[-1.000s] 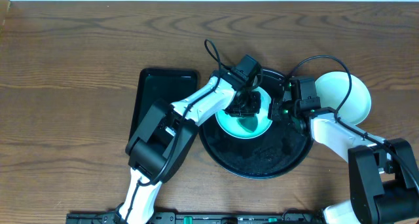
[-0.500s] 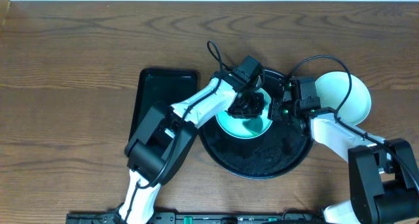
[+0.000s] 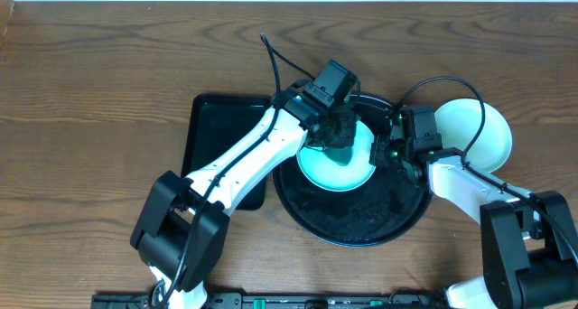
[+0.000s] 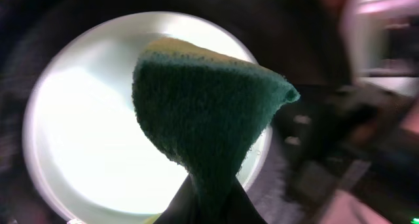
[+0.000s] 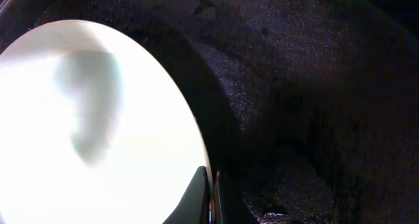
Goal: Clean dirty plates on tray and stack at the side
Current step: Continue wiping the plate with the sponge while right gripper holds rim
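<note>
- Overhead: mint plate [image 3: 348,169] is seen on the round tray [image 3: 361,226], with the left gripper [image 3: 338,137] directly above it. The right gripper [image 3: 391,152] is at its right rim. A white plate [image 3: 474,133] lies off-tray.
- Left wrist: sponge [image 4: 209,112] is clamped tight over the plate.
- Right wrist: the rim is pinched between closed fingers [image 5: 198,198]. The right arm is judged nearer for lifting.

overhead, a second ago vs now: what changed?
The left fingers, shut on the sponge, rose higher above the mint plate. The dark green patch near the plate's front now shows farther back. Unchanged: right fingers pinching the plate's right rim, round tray, white plate beside it, rectangular tray.
</note>
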`<state>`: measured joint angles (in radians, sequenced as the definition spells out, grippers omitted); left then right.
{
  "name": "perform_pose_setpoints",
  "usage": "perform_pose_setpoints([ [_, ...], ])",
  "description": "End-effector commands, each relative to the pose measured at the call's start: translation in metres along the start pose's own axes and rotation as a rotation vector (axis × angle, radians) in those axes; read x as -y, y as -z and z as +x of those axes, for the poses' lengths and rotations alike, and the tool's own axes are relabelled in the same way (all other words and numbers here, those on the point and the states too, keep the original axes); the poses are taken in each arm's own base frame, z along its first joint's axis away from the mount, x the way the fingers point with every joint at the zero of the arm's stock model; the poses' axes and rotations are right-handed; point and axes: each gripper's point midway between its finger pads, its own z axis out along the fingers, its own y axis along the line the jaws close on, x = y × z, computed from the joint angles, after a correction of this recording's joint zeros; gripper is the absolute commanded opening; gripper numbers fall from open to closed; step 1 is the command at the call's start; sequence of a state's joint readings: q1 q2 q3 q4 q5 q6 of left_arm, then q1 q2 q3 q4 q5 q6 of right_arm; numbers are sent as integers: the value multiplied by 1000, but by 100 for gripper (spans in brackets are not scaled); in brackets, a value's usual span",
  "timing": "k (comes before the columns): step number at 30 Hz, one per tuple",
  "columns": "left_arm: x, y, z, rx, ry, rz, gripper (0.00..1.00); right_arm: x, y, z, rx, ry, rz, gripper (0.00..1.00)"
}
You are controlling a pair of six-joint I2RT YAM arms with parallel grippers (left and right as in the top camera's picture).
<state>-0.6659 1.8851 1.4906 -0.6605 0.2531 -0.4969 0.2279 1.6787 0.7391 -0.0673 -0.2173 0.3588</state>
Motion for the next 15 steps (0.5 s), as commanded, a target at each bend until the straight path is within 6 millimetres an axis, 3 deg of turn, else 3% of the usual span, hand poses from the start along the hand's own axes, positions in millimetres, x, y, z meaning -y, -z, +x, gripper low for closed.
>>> perform_pose_setpoints([
  [1,-27,-2,-8,50,-10,-141,7,-6,-1,4,-13,-3,-25,1],
  [15,-62,-34,-1,14,-2,-290,8,-6,-1,4,-13,-3,-25,1],
])
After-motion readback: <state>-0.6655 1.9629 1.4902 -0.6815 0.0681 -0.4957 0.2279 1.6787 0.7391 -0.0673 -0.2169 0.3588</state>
